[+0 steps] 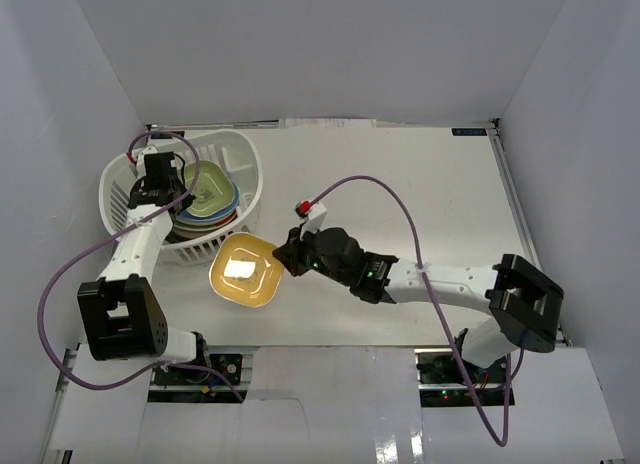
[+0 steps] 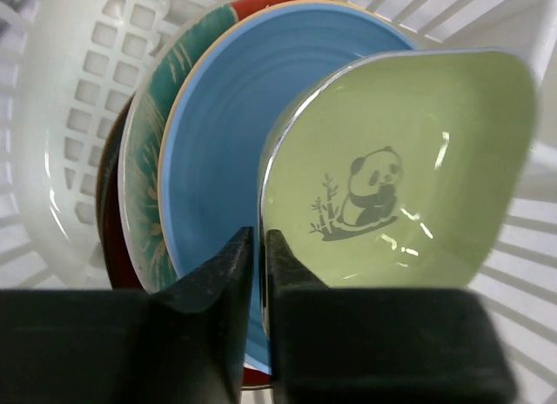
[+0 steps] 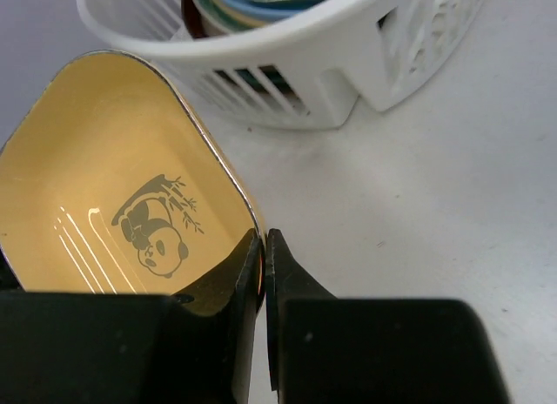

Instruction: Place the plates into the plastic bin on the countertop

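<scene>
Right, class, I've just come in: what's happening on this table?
Two robot arms are loading plates into a white bin. The left tool pinches the rim of the green plate, which sits atop the stack inside the bin. The right tool grips the yellow plate by its edge, just outside the bin.
</scene>
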`<act>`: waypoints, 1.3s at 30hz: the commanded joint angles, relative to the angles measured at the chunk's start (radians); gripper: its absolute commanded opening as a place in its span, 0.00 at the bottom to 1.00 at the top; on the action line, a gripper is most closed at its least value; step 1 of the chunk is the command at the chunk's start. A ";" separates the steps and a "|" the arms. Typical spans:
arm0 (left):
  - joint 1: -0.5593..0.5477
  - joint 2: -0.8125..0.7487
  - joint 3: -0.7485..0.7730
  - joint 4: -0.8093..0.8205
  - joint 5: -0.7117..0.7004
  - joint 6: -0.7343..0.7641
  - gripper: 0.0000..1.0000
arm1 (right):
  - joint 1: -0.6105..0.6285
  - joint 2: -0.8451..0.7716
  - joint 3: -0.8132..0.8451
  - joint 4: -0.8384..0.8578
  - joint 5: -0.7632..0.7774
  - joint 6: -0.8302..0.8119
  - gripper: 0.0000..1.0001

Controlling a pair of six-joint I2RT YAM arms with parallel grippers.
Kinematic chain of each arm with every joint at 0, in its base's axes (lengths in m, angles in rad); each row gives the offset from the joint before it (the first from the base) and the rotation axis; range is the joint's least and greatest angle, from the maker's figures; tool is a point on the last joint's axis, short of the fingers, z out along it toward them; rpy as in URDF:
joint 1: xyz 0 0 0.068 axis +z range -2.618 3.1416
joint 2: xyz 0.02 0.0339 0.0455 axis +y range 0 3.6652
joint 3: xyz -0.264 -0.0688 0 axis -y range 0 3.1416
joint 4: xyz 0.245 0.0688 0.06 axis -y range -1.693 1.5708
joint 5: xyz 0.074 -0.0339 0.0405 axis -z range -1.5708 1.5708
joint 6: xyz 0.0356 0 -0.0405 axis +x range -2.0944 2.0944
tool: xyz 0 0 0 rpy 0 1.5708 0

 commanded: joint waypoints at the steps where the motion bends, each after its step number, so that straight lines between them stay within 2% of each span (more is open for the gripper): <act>1: 0.006 -0.023 0.057 0.006 -0.016 -0.002 0.29 | -0.075 -0.086 0.022 -0.059 -0.003 -0.043 0.08; 4: 0.006 -0.064 0.060 0.009 -0.002 -0.007 0.42 | -0.138 -0.104 0.082 -0.115 0.011 -0.054 0.08; 5: 0.006 -0.078 0.062 0.012 0.016 -0.010 0.53 | -0.157 -0.097 0.100 -0.128 0.003 -0.048 0.08; 8: 0.006 -0.144 0.086 0.010 0.061 -0.013 0.68 | -0.220 -0.054 0.183 -0.165 -0.018 -0.009 0.08; 12: 0.006 -0.244 0.119 0.018 0.182 -0.024 0.74 | -0.240 0.068 0.329 -0.185 -0.006 0.023 0.08; 14: 0.006 -0.313 0.125 0.033 0.252 -0.042 0.78 | -0.244 0.130 0.457 -0.226 -0.012 0.060 0.08; 15: 0.005 -0.337 0.132 0.045 0.336 -0.047 0.82 | -0.247 0.193 0.500 -0.234 -0.011 0.072 0.08; 18: 0.000 -0.420 0.151 0.069 0.442 -0.053 0.82 | -0.249 0.327 0.655 -0.253 0.009 0.126 0.08; 21: -0.072 -0.445 0.223 0.027 0.447 -0.024 0.82 | -0.249 0.473 0.839 -0.289 0.038 0.172 0.08; 23: -0.127 -0.446 0.255 0.020 0.486 -0.019 0.98 | -0.247 0.552 0.951 -0.320 0.069 0.192 0.08; 24: -0.165 -0.448 0.263 0.006 0.495 -0.013 0.98 | -0.244 0.627 1.067 -0.351 0.075 0.207 0.08; 27: -0.228 -0.459 0.292 -0.031 0.454 0.021 0.98 | -0.232 0.760 1.253 -0.377 0.101 0.215 0.08; 30: -0.278 -0.473 0.307 -0.053 0.426 0.038 0.98 | -0.215 0.848 1.361 -0.397 0.127 0.206 0.08; 39: -0.304 -0.514 0.247 -0.053 0.403 0.032 0.98 | -0.180 0.880 1.341 -0.354 0.183 0.149 0.10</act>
